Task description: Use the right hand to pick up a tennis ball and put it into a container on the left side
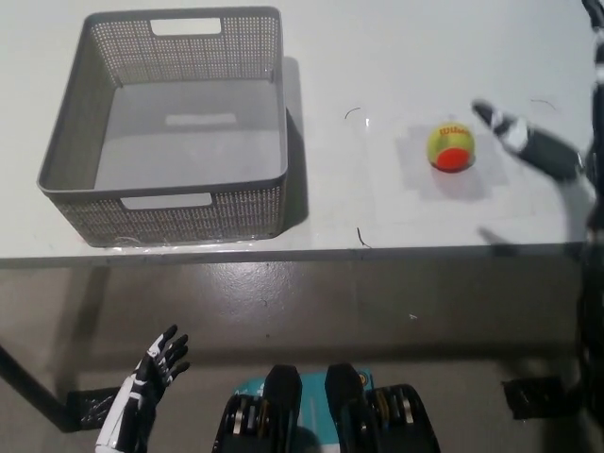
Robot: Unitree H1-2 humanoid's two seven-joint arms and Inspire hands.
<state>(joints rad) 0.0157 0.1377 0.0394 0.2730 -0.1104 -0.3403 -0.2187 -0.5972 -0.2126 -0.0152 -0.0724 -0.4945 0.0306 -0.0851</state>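
Now the right hand, fingers apart, is rising high above the table, to the right of the ball. The left hand is resting low, open.

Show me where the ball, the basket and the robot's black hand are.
ball (450, 147): head view, middle of the ball.
basket (165, 188): head view, near rim above the handle slot.
black hand (547, 151): head view, middle of the hand, right of the ball.

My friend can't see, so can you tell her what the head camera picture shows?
The black right hand rises, open, to the right of a tennis ball on a white table. A gray basket sits left; the white left hand rests below.
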